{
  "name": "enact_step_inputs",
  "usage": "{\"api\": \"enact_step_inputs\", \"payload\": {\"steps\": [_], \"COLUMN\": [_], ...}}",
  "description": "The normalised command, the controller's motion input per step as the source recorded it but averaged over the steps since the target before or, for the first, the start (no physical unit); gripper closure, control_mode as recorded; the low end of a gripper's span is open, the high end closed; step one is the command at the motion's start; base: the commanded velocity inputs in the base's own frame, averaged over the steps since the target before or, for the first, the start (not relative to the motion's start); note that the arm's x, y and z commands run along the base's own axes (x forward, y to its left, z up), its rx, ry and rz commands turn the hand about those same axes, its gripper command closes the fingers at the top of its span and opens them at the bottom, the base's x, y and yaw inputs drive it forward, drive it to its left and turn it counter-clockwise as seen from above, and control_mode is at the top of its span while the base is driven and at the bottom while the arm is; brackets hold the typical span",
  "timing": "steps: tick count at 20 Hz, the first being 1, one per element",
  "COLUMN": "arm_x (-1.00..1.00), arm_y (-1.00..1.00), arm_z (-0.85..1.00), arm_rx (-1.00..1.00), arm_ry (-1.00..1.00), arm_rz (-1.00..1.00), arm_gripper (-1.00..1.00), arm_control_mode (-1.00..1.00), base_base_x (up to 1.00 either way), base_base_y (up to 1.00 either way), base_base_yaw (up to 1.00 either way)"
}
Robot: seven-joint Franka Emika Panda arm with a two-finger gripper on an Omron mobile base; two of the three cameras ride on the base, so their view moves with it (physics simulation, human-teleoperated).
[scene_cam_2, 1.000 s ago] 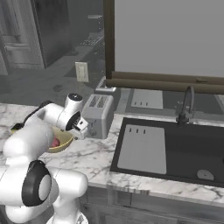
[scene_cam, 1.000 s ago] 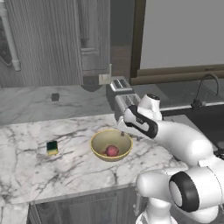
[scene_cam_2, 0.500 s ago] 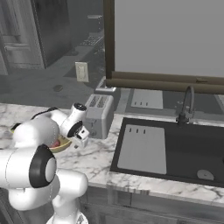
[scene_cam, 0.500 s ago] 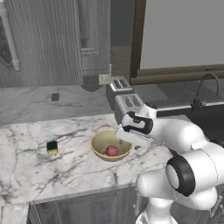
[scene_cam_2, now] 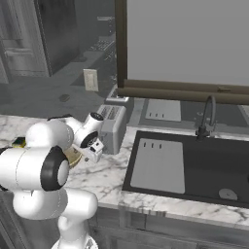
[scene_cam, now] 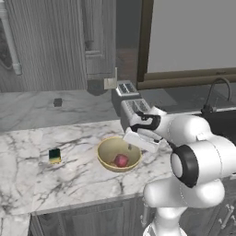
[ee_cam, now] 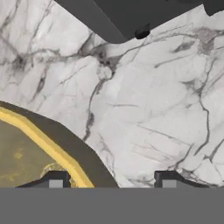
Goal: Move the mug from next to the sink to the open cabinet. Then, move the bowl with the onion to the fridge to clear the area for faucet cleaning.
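Gripper (ee_cam: 109, 180) jaws straddle the rim of the bowl (scene_cam: 109, 154) — grip undetermined — onion (scene_cam: 121, 160) inside.

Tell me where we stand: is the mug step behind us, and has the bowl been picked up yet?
No mug stands beside the sink, which fits that step being done, though the cabinet is out of sight. In hand: the gripper is down at the bowl, its fingers straddling the rim, jaws not yet shut. The bowl rests on the counter with the onion inside. Left: grip, lift, carry to the fridge.
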Motion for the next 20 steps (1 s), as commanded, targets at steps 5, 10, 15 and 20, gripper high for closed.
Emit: {"api": "enact_step_inputs", "payload": {"steps": [5,10,15,20], "arm_x": [0.0,-0.04,-0.38,-0.67], "arm_y": [0.0,0.0,-0.03,-0.35], "arm_z": [0.03,0.48,0.98,0.89], "arm_rx": [0.0,0.03,0.08,0.2], "arm_ry": [0.0,-0.03,-0.11,-0.04], "arm_rz": [0.0,0.0,-0.04,-0.03], "arm_gripper": [1.0,1.0,1.0,1.0], "arm_control_mode": [-1.0,-1.0,-1.0,-1.0], "base_base_x": [0.0,0.0,0.0,0.0], "base_base_y": [0.0,0.0,0.0,0.0], "base_base_yaw": [0.0,0.0,0.0,0.0]}}
